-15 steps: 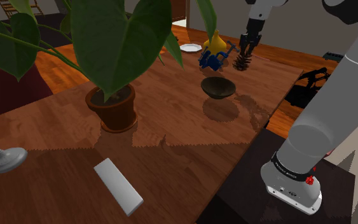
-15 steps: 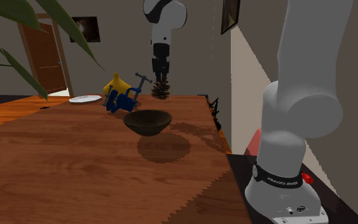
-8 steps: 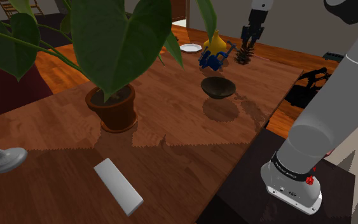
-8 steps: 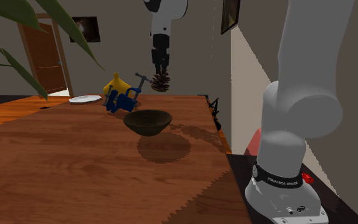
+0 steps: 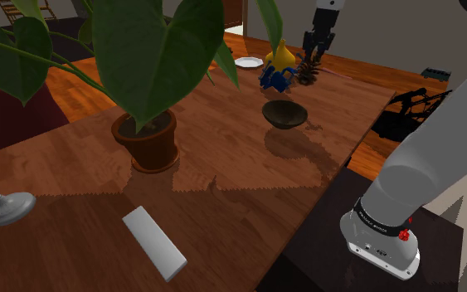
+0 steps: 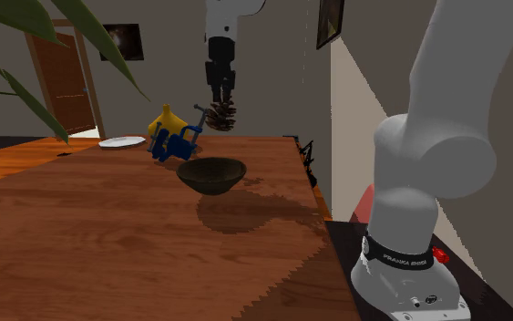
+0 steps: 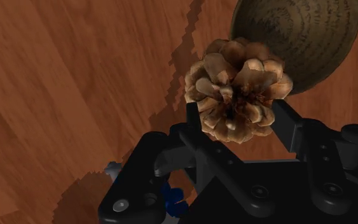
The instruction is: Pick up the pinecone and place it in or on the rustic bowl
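Note:
A brown pinecone [image 7: 238, 89] hangs in the air, clasped between the black fingers of my gripper [image 7: 240, 121]. In the second exterior view the gripper [image 6: 219, 98] holds the pinecone [image 6: 220, 115] well above the wooden table [image 6: 108, 228], behind the bowl. The shoulder view has the gripper [image 5: 310, 51] and the pinecone [image 5: 308, 70] at the table's far end, beside the blue clamp [image 5: 276, 78]. The dark rustic bowl [image 5: 284, 114] rests on the table nearer the stand; its brown inside [image 7: 311, 32] lies just beyond the pinecone in the wrist view.
A blue clamp [image 6: 176, 140], a yellow gourd-like thing [image 6: 166, 120] and a white plate [image 6: 122, 142] sit at the table's far end. A potted plant [image 5: 148, 139] with big leaves, a grey flat block [image 5: 153, 241] and a lamp foot [image 5: 9, 207] occupy the shoulder view's left. The stand [image 5: 372, 249] is at lower right.
The gripper has lifted the pinecone off the table and carried it higher and toward the blue clamp, to the left in both exterior views. The bowl has not moved.

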`<move>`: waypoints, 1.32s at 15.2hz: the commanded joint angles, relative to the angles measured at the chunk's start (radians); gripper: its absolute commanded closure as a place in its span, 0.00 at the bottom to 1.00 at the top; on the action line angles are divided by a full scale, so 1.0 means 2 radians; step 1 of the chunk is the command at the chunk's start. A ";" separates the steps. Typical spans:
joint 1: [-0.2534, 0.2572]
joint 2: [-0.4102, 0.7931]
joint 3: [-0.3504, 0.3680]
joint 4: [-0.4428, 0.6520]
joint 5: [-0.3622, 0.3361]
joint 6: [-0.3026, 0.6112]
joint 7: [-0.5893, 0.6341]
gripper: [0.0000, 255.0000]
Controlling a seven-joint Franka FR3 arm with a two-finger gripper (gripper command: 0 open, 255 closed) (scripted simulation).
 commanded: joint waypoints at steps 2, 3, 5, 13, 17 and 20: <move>0.014 -0.028 0.025 -0.022 -0.006 0.000 0.042 1.00; 0.018 -0.036 0.034 -0.028 -0.007 0.000 0.055 1.00; 0.026 -0.050 0.051 -0.039 -0.007 -0.001 0.082 1.00; 0.041 -0.071 0.080 -0.086 -0.004 0.031 0.124 1.00; 0.040 -0.070 0.079 -0.112 -0.004 0.057 0.121 1.00; 0.040 -0.068 0.078 -0.131 -0.003 0.077 0.119 1.00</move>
